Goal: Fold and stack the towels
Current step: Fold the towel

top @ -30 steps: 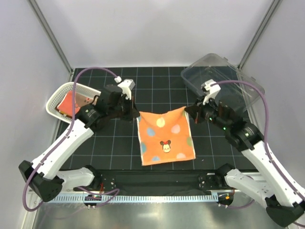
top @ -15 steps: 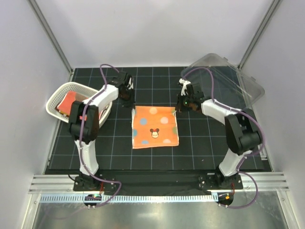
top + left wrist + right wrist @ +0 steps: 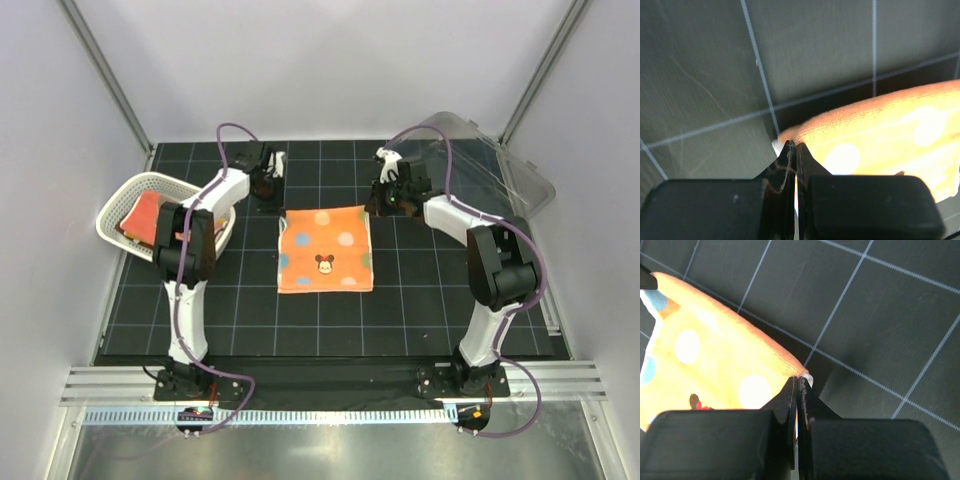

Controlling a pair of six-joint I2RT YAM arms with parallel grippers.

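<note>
Left claw clamped on orange spotted towel far-left corner; right claw clamped on far-right corner.

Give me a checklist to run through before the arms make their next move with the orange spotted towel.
1. The left gripper is shut on the orange towel's far left corner: ok.
2. The right gripper is shut on its far right corner: ok.
3. Towel spread out, no bunching: ok.
4. The white basket and the clear bin stand apart from the towel: ok.
5. How much cloth each gripper pinches: just a little, at the corner.
</note>
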